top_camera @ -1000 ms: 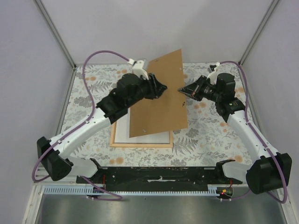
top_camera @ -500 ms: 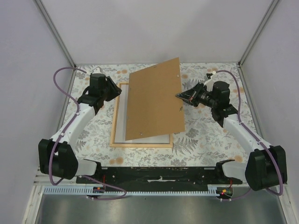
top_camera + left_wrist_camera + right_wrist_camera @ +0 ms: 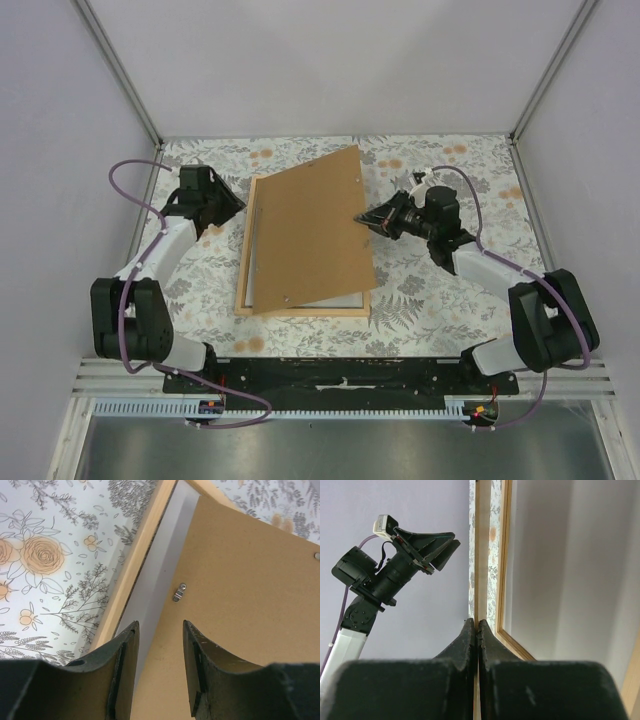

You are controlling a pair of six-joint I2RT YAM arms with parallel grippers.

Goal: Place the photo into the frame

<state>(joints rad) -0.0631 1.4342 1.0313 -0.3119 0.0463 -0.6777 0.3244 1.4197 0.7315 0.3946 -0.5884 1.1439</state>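
Top external: you've got one wooden frame (image 3: 300,311) flat on the floral table (image 3: 450,280), with one photo (image 3: 157,580) inside it, white side up. One brown board (image 3: 315,230) tilts over both. Your right gripper (image 3: 362,216) is clamped on the board's right edge. Your left gripper (image 3: 238,203) has its jaws apart and empty, just left of the frame. Several metal clips sit on the board.
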